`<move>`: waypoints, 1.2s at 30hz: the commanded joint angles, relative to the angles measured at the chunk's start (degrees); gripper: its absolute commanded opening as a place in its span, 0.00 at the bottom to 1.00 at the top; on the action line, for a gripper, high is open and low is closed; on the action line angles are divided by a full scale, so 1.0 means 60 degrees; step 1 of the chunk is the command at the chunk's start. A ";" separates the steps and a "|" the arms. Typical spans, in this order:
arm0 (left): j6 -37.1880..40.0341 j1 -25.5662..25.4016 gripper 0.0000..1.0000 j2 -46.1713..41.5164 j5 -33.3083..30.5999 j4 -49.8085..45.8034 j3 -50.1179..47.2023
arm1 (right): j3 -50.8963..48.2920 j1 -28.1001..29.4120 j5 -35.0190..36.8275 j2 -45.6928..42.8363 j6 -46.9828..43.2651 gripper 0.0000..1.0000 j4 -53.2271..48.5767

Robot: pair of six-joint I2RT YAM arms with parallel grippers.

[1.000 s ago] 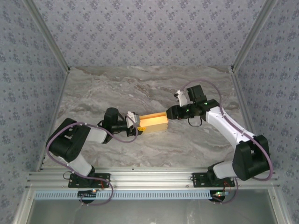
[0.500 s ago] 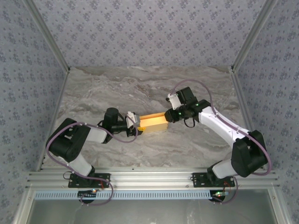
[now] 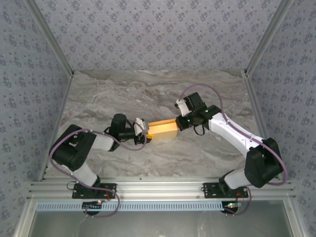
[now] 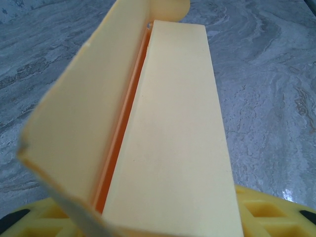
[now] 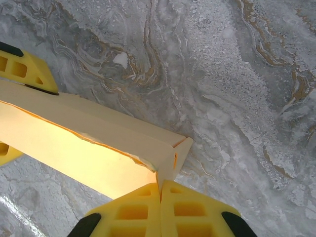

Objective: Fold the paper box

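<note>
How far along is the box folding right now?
Done: the paper box has its long walls raised. In hand: the left pincer grips one end, and the right pincer is shut on the other end's corner. Left: the top looks open.

Paper box is thin matt card, smooth, edge a bit ragged; pads on my right gripper look like matt moulded plastic; table is marble-look, smooth with slight sheen
</note>
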 commanded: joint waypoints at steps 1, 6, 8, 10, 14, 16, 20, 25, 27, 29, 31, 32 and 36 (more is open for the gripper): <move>0.0104 -0.0055 0.53 0.0104 -0.0043 -0.0135 0.0249 | 0.0124 0.0070 0.0206 0.0012 0.0501 0.05 -0.0118; 0.0036 -0.0062 0.53 0.0118 -0.0126 -0.0177 0.0311 | 0.0095 0.0128 0.0279 -0.0009 0.1235 0.04 -0.0027; 0.0009 -0.0058 0.53 0.0132 -0.0131 -0.0120 0.0296 | 0.0007 0.0162 0.0351 -0.0036 0.1517 0.04 0.0101; -0.0039 -0.0066 0.53 0.0160 -0.0130 -0.0073 0.0296 | -0.0078 0.0220 0.0376 -0.0054 0.1882 0.04 0.0245; -0.0074 -0.0085 0.53 0.0204 -0.0169 -0.0058 0.0319 | -0.0098 0.0466 0.0649 -0.0063 0.2309 0.03 0.0402; -0.0084 -0.0096 0.52 0.0222 -0.0194 -0.0036 0.0318 | -0.0077 0.0630 0.0898 -0.0062 0.2402 0.03 0.0394; -0.0182 -0.0096 0.52 0.0246 -0.0306 0.0041 0.0343 | -0.0186 0.0864 0.1523 -0.0089 0.2385 0.03 0.0326; -0.0693 -0.0027 0.54 0.0250 -0.0569 0.0161 0.0425 | -0.0846 0.1334 0.2549 -0.0388 0.3148 0.03 0.0768; -0.0930 -0.0011 0.55 0.0236 -0.0731 0.0157 0.0498 | -0.1075 0.1523 0.2895 -0.0567 0.3512 0.03 0.0982; -0.1148 -0.0008 0.59 0.0209 -0.0944 0.0223 0.0504 | -0.1281 0.1725 0.3219 -0.0705 0.3732 0.03 0.1241; -0.1368 0.0006 0.61 0.0157 -0.1160 0.0381 0.0435 | -0.1405 0.1913 0.3605 -0.0800 0.3900 0.03 0.1371; -0.1477 0.0014 0.61 0.0119 -0.1298 0.0506 0.0381 | -0.1430 0.1951 0.3712 -0.0810 0.3983 0.03 0.1408; -0.1954 0.0036 0.68 -0.0220 -0.1852 0.0865 0.0101 | -0.1387 0.2112 0.4086 -0.0834 0.4225 0.03 0.1347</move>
